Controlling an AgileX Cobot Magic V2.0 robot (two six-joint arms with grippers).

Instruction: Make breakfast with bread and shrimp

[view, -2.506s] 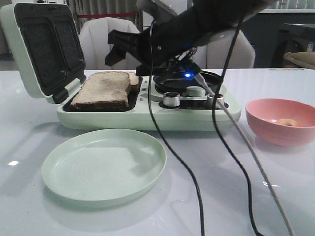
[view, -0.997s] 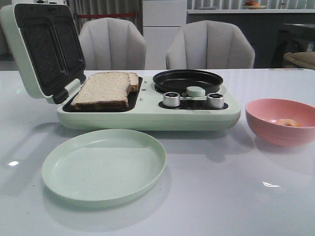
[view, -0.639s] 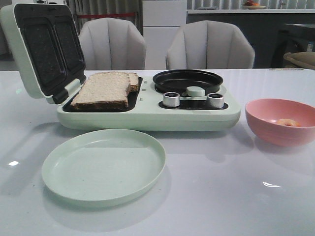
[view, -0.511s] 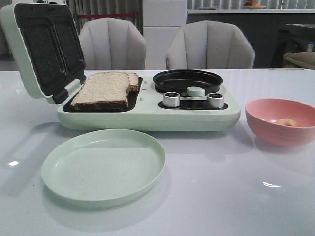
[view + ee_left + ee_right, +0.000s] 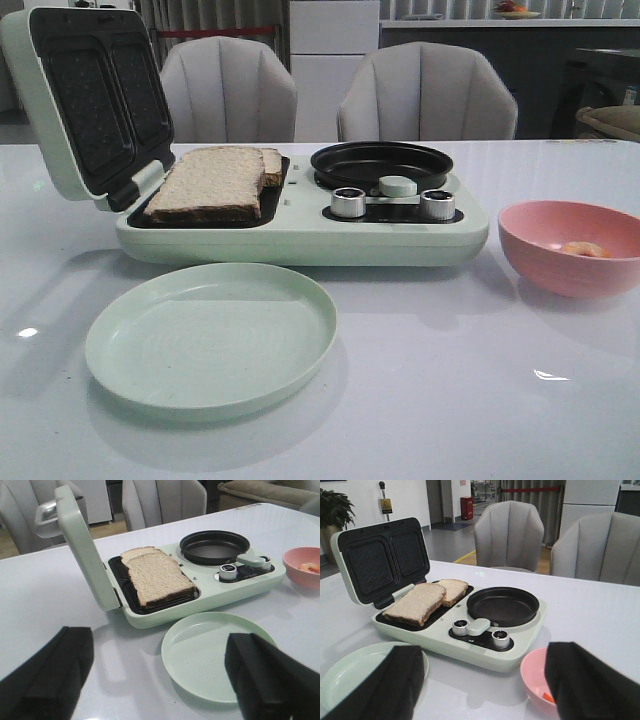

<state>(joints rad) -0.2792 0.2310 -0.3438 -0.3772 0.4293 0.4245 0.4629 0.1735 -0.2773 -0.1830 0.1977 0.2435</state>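
Two slices of bread (image 5: 212,182) (image 5: 159,575) (image 5: 418,602) lie overlapping in the open sandwich maker's left tray (image 5: 275,200). Shrimp (image 5: 584,249) (image 5: 311,568) sits in the pink bowl (image 5: 560,270) (image 5: 534,674) at the right. The black round pan (image 5: 381,162) (image 5: 503,605) on the maker holds nothing. Neither gripper shows in the front view. My left gripper (image 5: 159,675) is open above the table beside the pale green plate (image 5: 210,335) (image 5: 210,652). My right gripper (image 5: 482,685) is open, held back from the maker, with the bowl by one finger. Both hold nothing.
The maker's lid (image 5: 85,100) stands raised at the left. Two knobs (image 5: 348,202) and a green lever are on its front panel. Two grey chairs (image 5: 425,95) stand behind the table.
An arm with its cables that crossed the front view over the pan 2.5 s ago has left that view. Bread, plate and bowl have not moved.
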